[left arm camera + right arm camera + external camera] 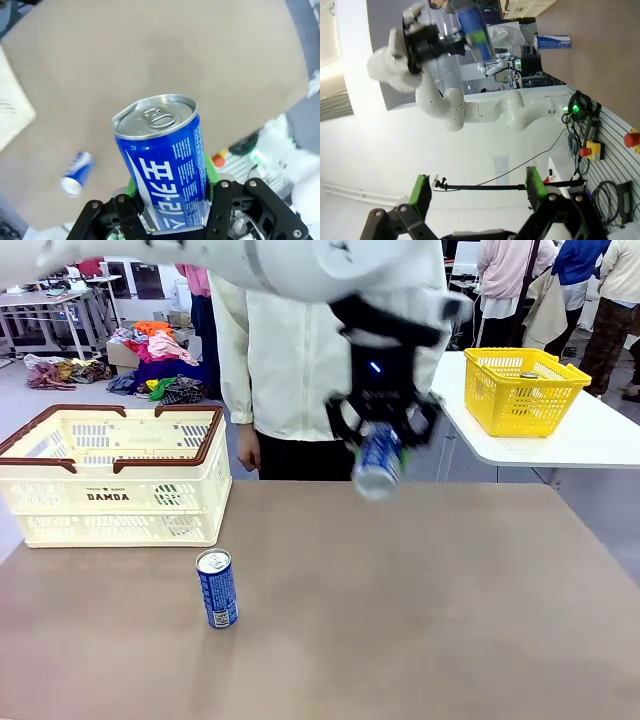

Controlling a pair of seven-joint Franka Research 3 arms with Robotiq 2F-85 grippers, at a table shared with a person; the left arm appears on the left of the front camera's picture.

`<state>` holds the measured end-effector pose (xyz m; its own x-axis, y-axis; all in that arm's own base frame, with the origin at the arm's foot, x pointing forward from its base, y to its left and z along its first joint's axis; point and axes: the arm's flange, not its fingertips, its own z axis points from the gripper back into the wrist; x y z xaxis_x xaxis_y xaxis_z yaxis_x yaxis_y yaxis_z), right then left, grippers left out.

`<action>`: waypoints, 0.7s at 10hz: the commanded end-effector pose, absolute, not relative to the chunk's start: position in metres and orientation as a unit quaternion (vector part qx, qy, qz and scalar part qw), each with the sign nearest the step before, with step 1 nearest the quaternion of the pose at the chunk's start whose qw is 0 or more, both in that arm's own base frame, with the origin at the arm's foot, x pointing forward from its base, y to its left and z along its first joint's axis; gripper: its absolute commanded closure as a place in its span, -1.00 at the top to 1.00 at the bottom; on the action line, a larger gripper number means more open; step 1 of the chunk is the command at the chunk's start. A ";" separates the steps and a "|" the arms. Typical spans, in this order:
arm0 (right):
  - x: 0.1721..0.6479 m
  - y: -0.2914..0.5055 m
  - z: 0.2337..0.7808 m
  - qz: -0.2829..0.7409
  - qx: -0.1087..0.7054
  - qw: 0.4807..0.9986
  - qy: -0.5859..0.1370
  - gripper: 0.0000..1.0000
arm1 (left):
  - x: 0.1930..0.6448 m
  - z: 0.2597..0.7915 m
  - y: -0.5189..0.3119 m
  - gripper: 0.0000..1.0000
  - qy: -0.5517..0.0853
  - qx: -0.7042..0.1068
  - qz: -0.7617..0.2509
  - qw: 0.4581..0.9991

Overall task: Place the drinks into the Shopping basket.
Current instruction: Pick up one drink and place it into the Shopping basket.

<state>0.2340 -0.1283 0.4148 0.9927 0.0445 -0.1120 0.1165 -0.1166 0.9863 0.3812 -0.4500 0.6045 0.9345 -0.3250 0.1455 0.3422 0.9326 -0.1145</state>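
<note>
1. The left gripper (380, 445) is clenched on a blue can (377, 472) and holds it in the air near the centre of the front view, above the brown table (450, 620). The wrist view shows the green pads on the lower part of the can only, with the silver top pointing away. With such a short hold, a quick swing could probably let the can turn or slip out, and it would fall on the table and roll.
2. The Shopping basket (110, 497) stands at the left of the frame, well apart from the held can. If the can is carried too low, it may strike the brown rim or the handles that lie on it, instead of going inside.
3. A second blue can (217, 588) stands upright in the lower left, just in front of the basket. A low path of the arm could knock it over, and a lying can is harder to grasp.
4. A person (290, 360) stands close behind the far edge of the table, just behind the gripper. A wide swing could touch this person.
5. The yellow basket (525, 390) at the upper right is the wrong goal; a drop there would not count.
6. The right gripper (479, 192) is spread wide and holds nothing, so it probably adds no danger.
</note>
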 end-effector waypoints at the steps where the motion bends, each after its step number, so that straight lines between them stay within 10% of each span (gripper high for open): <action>1: 0.236 -0.127 0.421 -0.035 0.750 0.658 0.060 1.00 | 0.455 0.640 -0.339 -1.00 -0.123 -0.102 -0.083 0.984; 7: 0.236 -0.127 0.421 -0.035 0.750 0.658 0.060 1.00 | 0.506 0.601 -0.048 -1.00 0.049 -0.042 0.121 0.991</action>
